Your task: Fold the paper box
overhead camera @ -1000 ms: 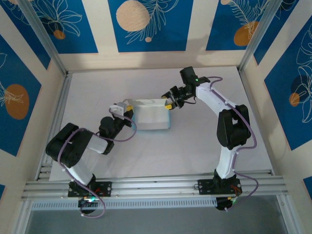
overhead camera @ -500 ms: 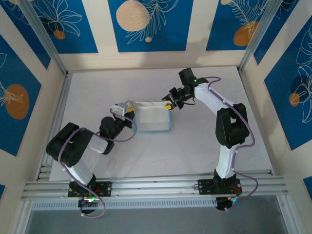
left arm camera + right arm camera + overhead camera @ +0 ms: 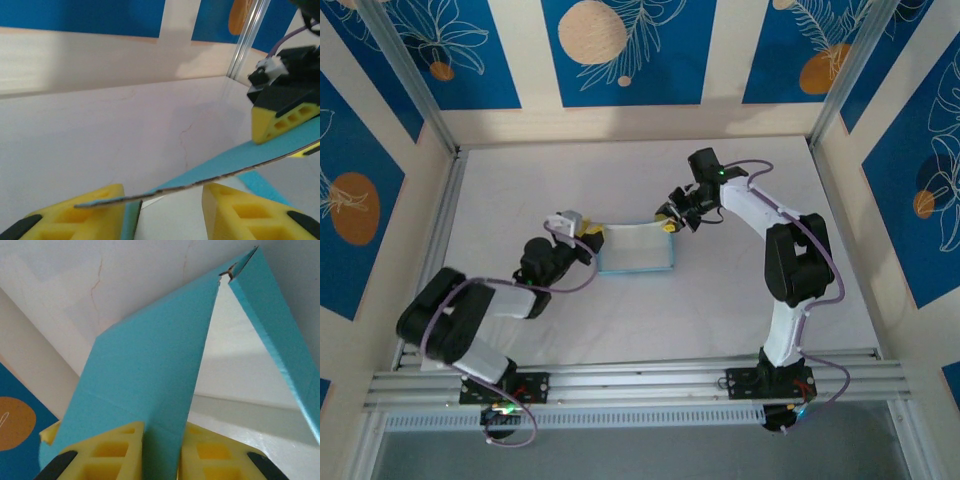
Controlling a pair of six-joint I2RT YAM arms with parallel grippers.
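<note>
The paper box (image 3: 636,250) lies at mid-table, light blue outside and white inside, its walls partly raised. My left gripper (image 3: 588,236) is at its left end. In the left wrist view this gripper (image 3: 165,202) stands open, and the box's thin card edge (image 3: 215,181) runs across above the gap, resting on the left finger (image 3: 75,212). My right gripper (image 3: 670,221) is at the box's far right corner. In the right wrist view it (image 3: 162,435) is shut on a blue wall of the box (image 3: 150,355). A yellow fingertip of the right gripper (image 3: 277,120) presses on the blue card.
The white table (image 3: 720,300) is ringed by low cream walls with blue patterned panels (image 3: 620,50) and aluminium posts (image 3: 850,70). A metal rail (image 3: 640,380) runs along the near edge by the arm bases.
My left gripper has opened and let go of the box's left end. The right gripper closed tighter on the far right wall. The box sits flatter.
</note>
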